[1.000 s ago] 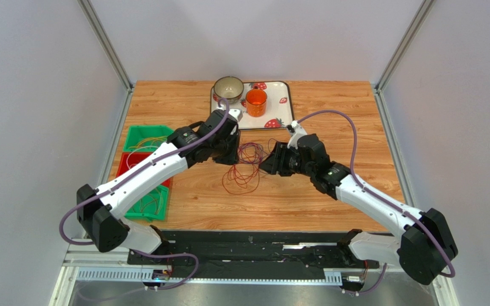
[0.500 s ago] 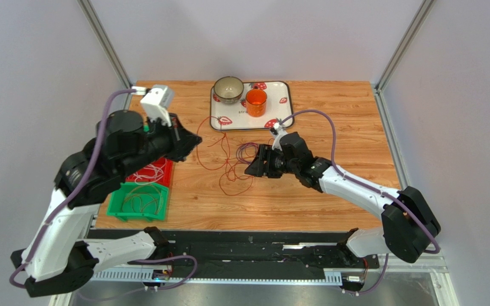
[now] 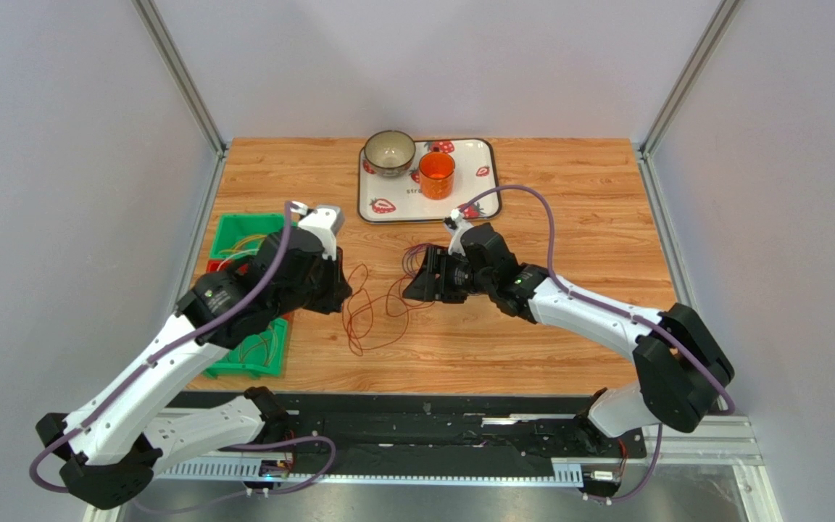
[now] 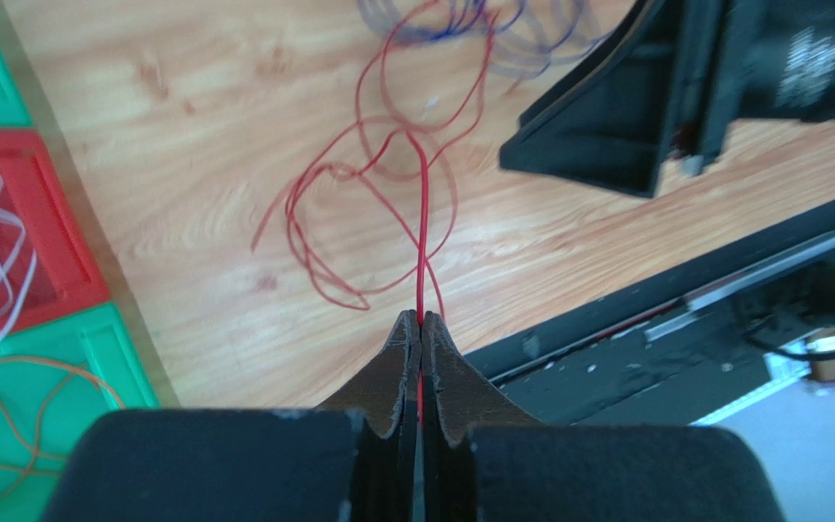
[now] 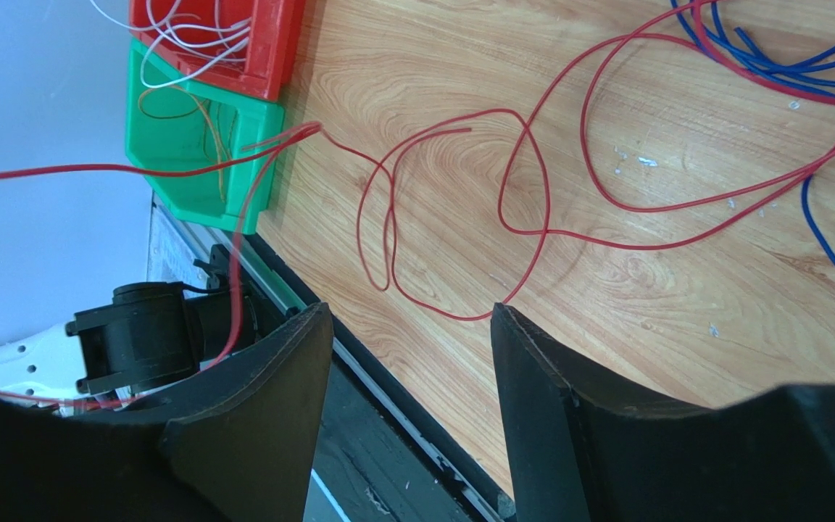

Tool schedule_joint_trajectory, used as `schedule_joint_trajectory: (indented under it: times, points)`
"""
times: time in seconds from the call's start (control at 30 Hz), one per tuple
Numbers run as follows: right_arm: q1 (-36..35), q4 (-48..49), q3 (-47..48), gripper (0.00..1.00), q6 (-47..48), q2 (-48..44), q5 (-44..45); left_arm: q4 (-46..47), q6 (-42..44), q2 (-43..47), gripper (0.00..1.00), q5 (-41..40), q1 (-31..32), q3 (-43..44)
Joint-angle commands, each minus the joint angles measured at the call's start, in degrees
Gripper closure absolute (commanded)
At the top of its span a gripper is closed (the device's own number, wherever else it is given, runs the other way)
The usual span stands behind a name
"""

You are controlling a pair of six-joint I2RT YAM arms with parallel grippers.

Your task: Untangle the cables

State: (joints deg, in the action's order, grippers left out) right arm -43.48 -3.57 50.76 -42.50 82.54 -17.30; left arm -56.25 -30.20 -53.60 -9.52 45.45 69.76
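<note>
My left gripper (image 4: 420,322) is shut on a thin red cable (image 4: 423,207) that runs out from its tips to loose red loops (image 3: 361,318) lying on the wooden table. In the top view the left gripper (image 3: 340,289) hangs just left of those loops. A blue-purple cable (image 5: 814,65) lies coiled at the far side of the red loops, partly crossed with them, close to my right gripper (image 3: 411,285). The right gripper (image 5: 411,311) stands open above the table with nothing between its fingers; red loops (image 5: 520,185) lie just beyond its tips.
At the left edge are a green bin (image 3: 245,231), a red bin (image 5: 264,44) with white cables, and a near green bin (image 5: 188,147) with orange cables. A strawberry tray (image 3: 482,190) at the back carries a bowl (image 3: 389,152) and an orange cup (image 3: 436,174). A black rail (image 3: 433,419) runs along the near edge.
My left arm pulled the red cable up and left out of the pile, then came down beside the bins still holding it. The right gripper shifted left and opened wider.
</note>
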Motion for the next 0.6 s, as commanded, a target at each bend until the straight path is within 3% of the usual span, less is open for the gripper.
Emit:
schedule_joint_trajectory:
  times: [0.0,0.13,0.3,0.57]
  points:
    - [-1.4,2.2,3.6,0.41,-1.1,2.7,-0.6,3.5,-3.6,0.3,1.00,-3.7,0.3,-4.4]
    - [-1.7,1.1,2.9,0.42,-0.3,2.8,0.9,3.6,-3.5,-3.5,1.00,-3.2,0.2,-6.1]
    - [-1.7,-2.1,0.7,0.42,1.8,0.9,4.8,11.1,-2.6,-9.0,1.00,2.9,0.3,-10.9]
    - [0.6,-9.4,-4.9,0.42,4.1,-9.4,12.6,12.7,-2.7,-20.2,0.97,5.8,0.3,-10.3]
